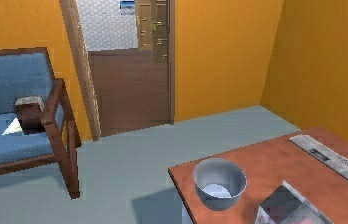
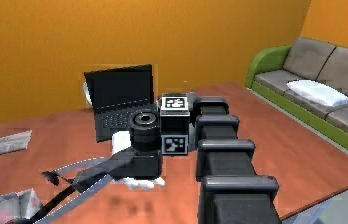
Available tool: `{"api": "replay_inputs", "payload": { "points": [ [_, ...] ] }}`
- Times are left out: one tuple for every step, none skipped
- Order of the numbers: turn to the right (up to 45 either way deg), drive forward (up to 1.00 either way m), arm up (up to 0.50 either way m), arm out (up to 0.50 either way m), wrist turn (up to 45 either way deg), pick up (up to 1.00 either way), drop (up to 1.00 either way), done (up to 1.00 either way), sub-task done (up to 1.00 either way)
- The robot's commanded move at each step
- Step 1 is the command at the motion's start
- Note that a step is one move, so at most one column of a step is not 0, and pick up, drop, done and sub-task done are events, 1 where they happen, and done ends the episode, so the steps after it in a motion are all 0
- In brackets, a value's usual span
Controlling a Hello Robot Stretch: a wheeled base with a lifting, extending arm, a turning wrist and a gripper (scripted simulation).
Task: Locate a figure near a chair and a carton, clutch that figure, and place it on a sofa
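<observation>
Room: orange walls, grey-blue floor, a wooden door (image 1: 132,85) ahead.
Sofa (image 2: 317,70): green frame, grey cushions and a white pillow (image 2: 317,92), beyond the table's far right corner.
Table (image 2: 67,125): reddish wood.
Armchair (image 1: 22,115): blue with a wooden frame, off the table's left edge in the forward view.
Laptop (image 2: 120,95): lid up, near the table's far edge.
Newspaper (image 1: 327,158): flat along one table edge.
Bowl (image 1: 220,181): grey, at the table corner nearest the armchair.
Carton (image 1: 29,108): probably the open box with grey flaps on the table, beside the bowl.
Gripper (image 2: 57,185): over mid-table. I cannot tell how its fingers stand or whether it holds anything.
Figure (image 2: 140,183): likely the small white lump at mid-table by the gripper's body, too shapeless to be sure.
Handling: probably light, rigid, smooth and breakable. Take it around its thickest part.
</observation>
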Motion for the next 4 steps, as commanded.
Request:
{"api": "replay_inputs", "payload": {
  "points": [
    [0.0, 0.0, 0.0, 0.0, 45.0, 0.0, 0.0, 0.0, 0.0],
    [0.0, 0.0, 0.0, 0.0, 18.0, 0.0, 0.0, 0.0, 0.0],
    [0.0, 0.0, -0.2, 0.0, 0.0, 0.0, 0.0, 0.0, 0.0],
    [0.0, 0.0, 0.0, 0.0, 0.0, 1.0, 0.0, 0.0, 0.0]
  ]
}}
